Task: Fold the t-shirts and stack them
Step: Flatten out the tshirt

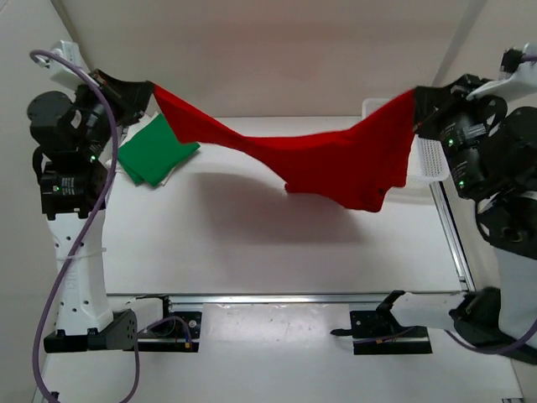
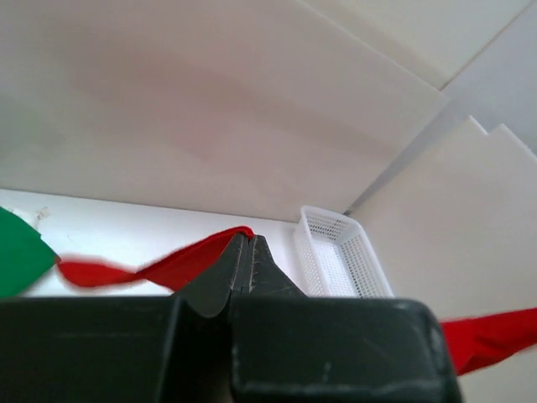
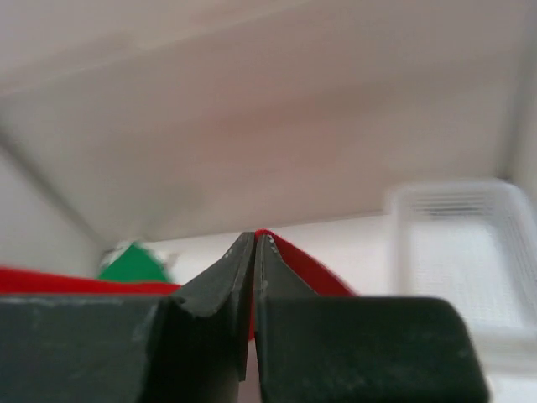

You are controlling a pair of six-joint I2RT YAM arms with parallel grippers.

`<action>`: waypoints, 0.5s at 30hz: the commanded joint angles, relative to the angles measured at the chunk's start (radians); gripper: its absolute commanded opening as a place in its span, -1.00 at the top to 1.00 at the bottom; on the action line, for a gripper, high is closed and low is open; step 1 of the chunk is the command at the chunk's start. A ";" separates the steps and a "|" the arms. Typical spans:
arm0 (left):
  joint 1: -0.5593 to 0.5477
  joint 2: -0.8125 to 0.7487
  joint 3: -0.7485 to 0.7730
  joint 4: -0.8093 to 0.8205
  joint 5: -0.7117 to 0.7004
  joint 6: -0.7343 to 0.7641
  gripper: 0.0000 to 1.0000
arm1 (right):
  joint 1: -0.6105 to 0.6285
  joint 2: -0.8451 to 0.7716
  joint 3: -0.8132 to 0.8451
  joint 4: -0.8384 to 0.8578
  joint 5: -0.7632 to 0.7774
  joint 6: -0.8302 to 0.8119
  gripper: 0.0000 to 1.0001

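Note:
The red t-shirt [image 1: 336, 159] hangs in the air, stretched between both grippers and sagging in the middle above the table. My left gripper [image 1: 149, 91] is shut on its left end; in the left wrist view the red cloth [image 2: 180, 264] runs out from the closed tips [image 2: 246, 238]. My right gripper [image 1: 417, 102] is shut on the right end; in the right wrist view red cloth [image 3: 306, 264] shows beside the closed tips [image 3: 254, 237]. A folded green t-shirt [image 1: 153, 151] lies at the far left, on something white [image 1: 172, 175] that peeks out beneath it.
A white lattice basket [image 1: 428, 159] stands at the far right edge, partly behind the red cloth; it also shows in the left wrist view [image 2: 340, 256] and the right wrist view [image 3: 457, 252]. White walls enclose the back and sides. A metal rail [image 1: 285, 295] runs along the near edge.

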 commanded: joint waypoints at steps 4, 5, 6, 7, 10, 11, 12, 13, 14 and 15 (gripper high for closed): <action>0.053 0.071 0.244 -0.128 0.057 -0.049 1.00 | 0.711 0.078 -0.044 0.742 0.669 -0.792 1.00; 0.058 0.076 0.248 -0.124 0.061 -0.052 1.00 | 0.826 0.016 -0.256 1.443 0.688 -1.318 0.99; 0.069 0.076 0.247 -0.125 0.059 -0.052 1.00 | 0.866 0.035 -0.271 1.601 0.678 -1.482 1.00; 0.072 0.071 0.216 -0.119 0.046 -0.060 1.00 | 0.825 0.073 -0.157 1.336 0.690 -1.398 1.00; 0.053 0.059 0.062 -0.027 0.033 -0.084 1.00 | 0.607 0.118 -0.007 0.659 0.517 -0.819 1.00; 0.034 0.059 -0.001 0.003 0.010 -0.085 1.00 | 0.511 0.116 -0.051 0.591 0.453 -0.779 1.00; 0.027 0.057 -0.035 0.029 -0.011 -0.080 1.00 | 0.419 0.121 -0.074 0.439 0.393 -0.642 0.99; 0.021 0.057 -0.089 0.031 -0.014 -0.081 1.00 | 0.325 0.145 -0.065 0.345 0.204 -0.549 1.00; 0.009 0.054 -0.136 0.049 -0.029 -0.071 1.00 | 0.110 0.167 -0.044 0.196 -0.100 -0.377 1.00; -0.006 0.045 -0.163 0.062 -0.069 -0.060 1.00 | -0.062 0.169 -0.103 0.180 -0.344 -0.276 1.00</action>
